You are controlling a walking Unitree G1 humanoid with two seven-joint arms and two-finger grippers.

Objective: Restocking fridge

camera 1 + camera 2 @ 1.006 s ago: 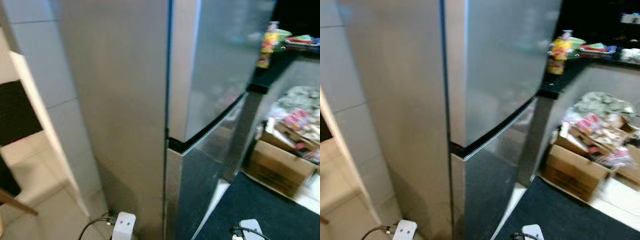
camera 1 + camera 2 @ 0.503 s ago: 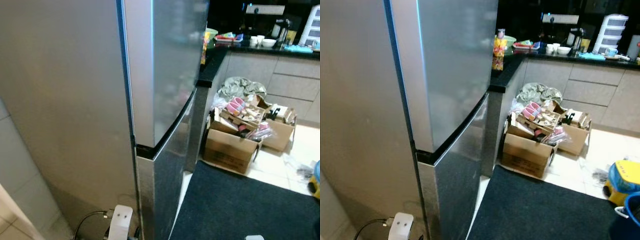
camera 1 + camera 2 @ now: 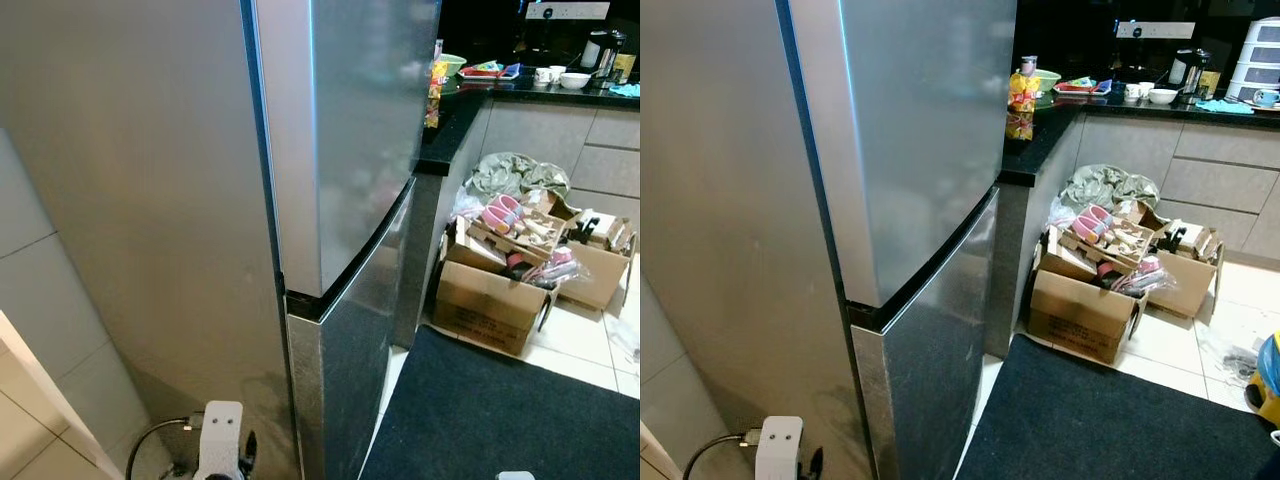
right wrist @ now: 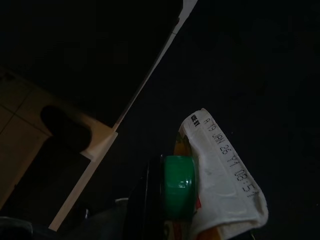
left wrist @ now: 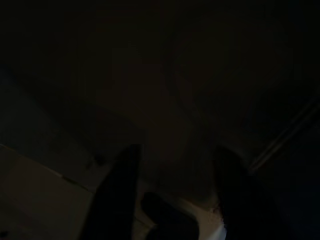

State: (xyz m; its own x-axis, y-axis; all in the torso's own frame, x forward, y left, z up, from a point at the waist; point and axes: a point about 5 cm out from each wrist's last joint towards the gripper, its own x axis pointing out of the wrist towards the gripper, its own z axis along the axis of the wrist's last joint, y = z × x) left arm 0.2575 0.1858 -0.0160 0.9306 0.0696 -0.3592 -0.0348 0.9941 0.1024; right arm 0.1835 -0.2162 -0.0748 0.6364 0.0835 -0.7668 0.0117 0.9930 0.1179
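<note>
Standing close in front of the head camera is a tall stainless-steel fridge (image 3: 340, 150), its upper door and lower door both closed, with a dark seam between them running at an angle across the front. At the foot of the fridge's side panel the robot's white left wrist (image 3: 219, 440) with a black cable sits near the tiled floor. To the right of the fridge a black countertop (image 3: 1040, 140) carries a yellow-labelled bottle (image 3: 1022, 92) at its near corner, and further along a green bowl (image 3: 1045, 78) and white cups (image 3: 1145, 92). Below the counter, open cardboard boxes (image 3: 1085, 310) full of mixed clutter stand on the pale tiles, just beyond the edge of a dark floor mat (image 3: 1110, 420). In the right wrist view the right gripper (image 4: 170, 200) is clenched around a carton (image 4: 220, 175) with a green screw cap (image 4: 177, 185) and a printed date along its folded white top; the carton hangs low over the dark mat and a strip of pale floor. The left wrist view is very dark: the left gripper (image 5: 177, 195) shows as two black fingers (image 5: 117, 195) spread apart with nothing between them, over what looks like dim tiled floor.
</note>
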